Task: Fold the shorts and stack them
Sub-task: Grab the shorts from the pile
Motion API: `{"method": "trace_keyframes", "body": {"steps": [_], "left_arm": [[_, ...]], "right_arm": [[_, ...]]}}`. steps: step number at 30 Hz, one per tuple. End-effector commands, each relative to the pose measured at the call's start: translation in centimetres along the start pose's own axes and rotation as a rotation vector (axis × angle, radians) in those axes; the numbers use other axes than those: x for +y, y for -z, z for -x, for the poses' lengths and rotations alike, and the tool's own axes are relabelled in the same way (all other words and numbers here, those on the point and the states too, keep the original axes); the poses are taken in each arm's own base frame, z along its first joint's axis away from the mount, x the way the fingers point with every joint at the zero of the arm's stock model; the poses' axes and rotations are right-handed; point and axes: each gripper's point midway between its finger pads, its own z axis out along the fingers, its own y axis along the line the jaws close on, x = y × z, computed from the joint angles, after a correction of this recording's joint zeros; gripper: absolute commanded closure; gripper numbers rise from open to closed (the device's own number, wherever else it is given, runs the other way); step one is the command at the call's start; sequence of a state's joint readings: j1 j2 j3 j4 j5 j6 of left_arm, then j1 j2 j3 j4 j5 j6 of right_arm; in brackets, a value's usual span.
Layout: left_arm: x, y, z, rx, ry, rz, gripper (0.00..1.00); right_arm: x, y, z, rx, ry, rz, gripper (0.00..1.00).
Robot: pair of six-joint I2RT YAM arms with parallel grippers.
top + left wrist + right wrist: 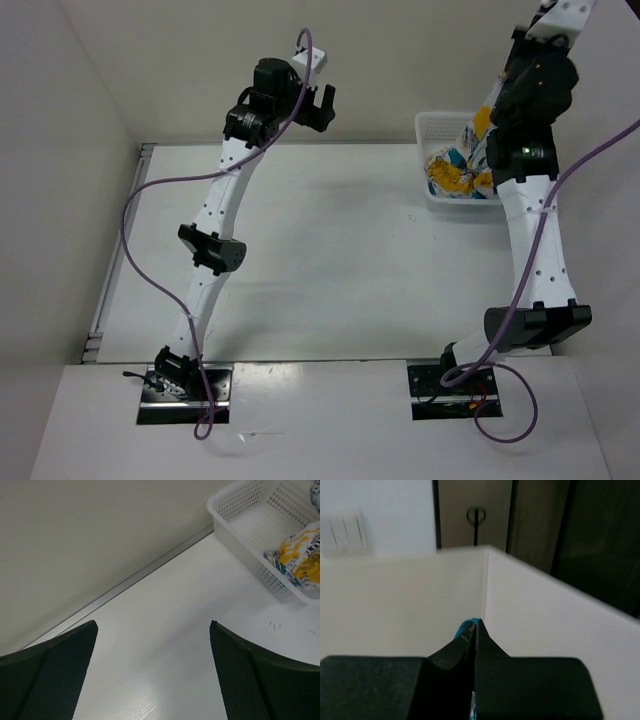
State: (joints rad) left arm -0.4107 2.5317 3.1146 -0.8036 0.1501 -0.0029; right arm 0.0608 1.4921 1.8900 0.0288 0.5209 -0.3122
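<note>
At the desk's far right corner, your right claw [475, 626] clamps the shorts [452, 172] over the basket [428, 127], your left claw [153, 625] apart by the far edge.

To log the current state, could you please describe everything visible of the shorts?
The shorts are soft, wrinkled white fabric printed in teal and yellow-orange. They lie bunched in the white mesh basket at the far right of the table, with one part rising out of it. The right gripper is shut on a teal edge of them.
</note>
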Motion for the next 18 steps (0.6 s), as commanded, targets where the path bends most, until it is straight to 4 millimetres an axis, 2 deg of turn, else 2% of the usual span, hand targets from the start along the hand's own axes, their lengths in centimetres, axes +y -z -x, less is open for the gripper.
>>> {"method": "trace_keyframes", "body": {"steps": [1, 2, 3, 4, 5, 6, 7, 8, 9, 10, 11, 12, 14, 15, 17, 18], "left_arm": [[-1.0, 5.3, 7.2, -0.157, -0.034, -0.010, 0.01], [-1.1, 6.0, 7.9, -0.172, -0.036, -0.009, 0.01], [-1.2, 7.4, 9.1, -0.192, -0.040, -0.008, 0.01], [-1.5, 8.2, 9.8, -0.209, -0.044, -0.016, 0.01], [-1.6, 9.0, 10.6, -0.225, -0.047, -0.015, 0.01], [-1.8, 10.6, 11.8, -0.249, -0.052, -0.013, 0.01], [-1.9, 11.5, 12.5, -0.266, -0.055, -0.012, 0.01], [-2.1, 13.3, 13.6, -0.288, -0.060, -0.010, 0.01], [-1.8, 14.2, 14.0, -0.295, -0.061, -0.008, 0.01], [-1.9, 15.1, 14.6, -0.311, -0.064, -0.007, 0.01], [-1.8, 16.8, 15.4, -0.327, -0.068, -0.005, 0.01], [-2.0, 17.5, 15.6, -0.327, -0.068, -0.005, 0.01], [-1.6, 19.7, 16.5, -0.350, -0.071, 0.016, 0.01], [-1.7, 20.2, 16.5, -0.346, -0.070, 0.016, 0.01], [-1.3, 21.2, 16.4, -0.334, -0.061, 0.051, 0.01], [-1.2, 21.8, 16.5, -0.335, -0.059, 0.065, 0.01]], "right_arm": [[-3.8, 1.7, 11.6, -0.256, -0.121, -0.060, 1.00], [-4.2, 2.3, 14.3, -0.313, -0.160, -0.056, 1.00], [-3.9, 2.6, 15.4, -0.327, -0.171, -0.044, 1.00], [-2.4, 3.2, 16.3, -0.334, -0.196, 0.008, 1.00], [-1.9, 3.7, 18.3, -0.374, -0.223, 0.041, 1.00], [-1.2, 4.0, 19.1, -0.385, -0.244, 0.077, 1.00], [-1.4, 4.9, 20.8, -0.397, -0.326, 0.128, 1.00], [0.4, 4.2, 20.0, -0.370, -0.352, 0.179, 1.00], [1.9, 4.5, 20.5, -0.376, -0.374, 0.264, 1.00], [2.4, 5.3, 21.3, -0.377, -0.398, 0.329, 1.00], [3.7, 5.7, 21.5, -0.372, -0.444, 0.396, 1.00], [5.9, 6.5, 21.9, -0.389, -0.458, 0.520, 1.00], [8.2, 7.8, 22.4, -0.383, -0.517, 0.657, 1.00], [10.4, 8.2, 21.6, -0.364, -0.523, 0.758, 1.00], [12.3, 8.9, 21.2, -0.320, -0.602, 0.857, 1.00], [14.2, 9.2, 20.1, -0.279, -0.612, 0.938, 1.00]]}}
